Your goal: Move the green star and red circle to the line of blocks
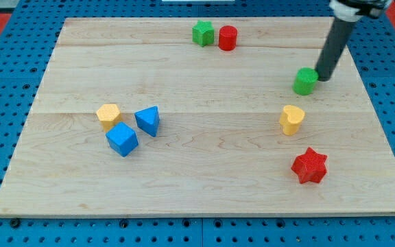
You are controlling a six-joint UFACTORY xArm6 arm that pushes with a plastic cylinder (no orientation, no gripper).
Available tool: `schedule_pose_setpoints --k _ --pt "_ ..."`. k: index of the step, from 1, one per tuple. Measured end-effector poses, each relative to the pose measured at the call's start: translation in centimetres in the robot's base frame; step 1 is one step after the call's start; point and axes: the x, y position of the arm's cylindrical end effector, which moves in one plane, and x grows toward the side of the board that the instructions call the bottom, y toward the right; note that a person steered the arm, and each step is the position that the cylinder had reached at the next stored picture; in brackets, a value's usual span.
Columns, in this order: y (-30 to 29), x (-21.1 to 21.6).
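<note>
The wooden worktop [204, 144] carries eight small blocks, and the two named in the task sit side by side, nearly touching, at the view's top centre: the green star [202, 33] on the left and the red circle [227, 38] just to its right. The line of blocks is most likely the column down the view's right side — a green round block [306, 81], a yellow heart-like block [291, 119] below it, and a red star [310, 165] lower again. The arm has no claw at all, only a dark rod, so nothing is being held; the rod's tip [320, 77] rests at the upper right edge of the green round block, touching it or just beside it, and well apart from the star and circle. At the view's left a yellow block [108, 114], a blue cube [122, 139] and a blue triangle-like block [147, 120] cluster together, not part of the job. Judging from this layout, the task looks barely begun — both target blocks are still far from the line, and each has yet to be pushed rightward and down to join it.
</note>
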Motion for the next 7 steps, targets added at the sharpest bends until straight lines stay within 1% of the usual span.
schedule_pose_setpoints --k 1,2,3,4,5,6,7 --pt "-0.7 1.0" --pt "-1.7 0.7" --pt "-1.5 0.3" --pt "-5.8 -3.4" --pt "-16.2 -4.2" --pt "-23.5 -7.7" --pt "-26.2 -10.9"
